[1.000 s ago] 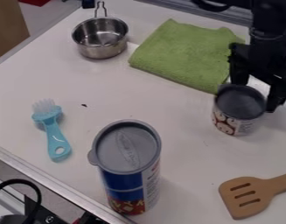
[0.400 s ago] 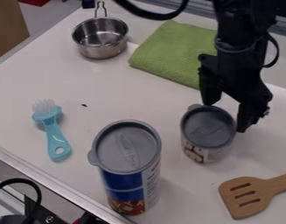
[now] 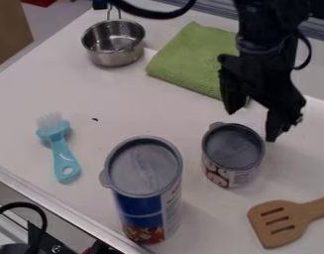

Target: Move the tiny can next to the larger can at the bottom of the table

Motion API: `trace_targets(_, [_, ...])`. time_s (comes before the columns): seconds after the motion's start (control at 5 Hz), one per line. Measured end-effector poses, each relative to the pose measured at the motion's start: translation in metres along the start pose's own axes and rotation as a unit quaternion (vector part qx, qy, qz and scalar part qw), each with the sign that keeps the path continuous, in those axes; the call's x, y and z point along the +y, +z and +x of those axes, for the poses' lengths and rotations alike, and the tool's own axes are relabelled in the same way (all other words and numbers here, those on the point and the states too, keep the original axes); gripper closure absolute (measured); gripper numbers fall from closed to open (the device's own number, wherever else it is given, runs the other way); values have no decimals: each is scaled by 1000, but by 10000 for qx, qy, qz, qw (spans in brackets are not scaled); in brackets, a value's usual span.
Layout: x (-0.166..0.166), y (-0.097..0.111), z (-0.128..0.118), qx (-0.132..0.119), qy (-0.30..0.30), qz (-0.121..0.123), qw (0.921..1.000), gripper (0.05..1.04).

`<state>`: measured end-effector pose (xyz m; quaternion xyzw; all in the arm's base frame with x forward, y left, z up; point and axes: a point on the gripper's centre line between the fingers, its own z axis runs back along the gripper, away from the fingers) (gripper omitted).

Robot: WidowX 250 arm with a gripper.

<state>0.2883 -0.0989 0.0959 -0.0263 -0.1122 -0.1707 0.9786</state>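
Tiny can (image 3: 234, 149) is free of my gripper (image 3: 253, 124): fingers spread apart, nothing clamped, tips above the can's far side. The tip at the spatula side hangs close by the lid's edge; whether it touches, I cannot tell.

Position: the can is upright on the table (image 3: 111, 106), just beside the larger can (image 3: 144, 183), a narrow strip of tabletop between them. I judge the placement adequate for "next to". Step in hand, as I read it: clearing away after release.

Procedure notes:
1. Keep the fingers wide; closing now could pinch the rim and tilt the can.
2. Rise straight up first, with no sideways drift until both tips are well above the lid. Likely fault: the spatula-side tip catching the rim and dragging the can.
3. Then draw back toward the green towel (image 3: 190, 64), away from the larger can, which is tall and probably easier to topple.
4. The wooden spatula (image 3: 280, 223) lies near the cans; no need to pass over it.

Should the gap be judged too wide, a gentle low nudge would serve better than a regrasp.
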Motion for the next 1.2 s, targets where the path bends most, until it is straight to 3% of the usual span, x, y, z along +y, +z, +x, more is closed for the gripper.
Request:
trace_targets(0.4, [22, 4, 41, -97, 717, 165, 9972, 85])
trace_targets(0.8, [52, 8, 53, -330, 1575, 625, 9850, 85])
trace_targets(1.0, [79, 12, 49, -291, 1751, 674, 9818, 85])
trace_targets(1.2, [115, 14, 38, -89, 1748, 675, 9823, 85])
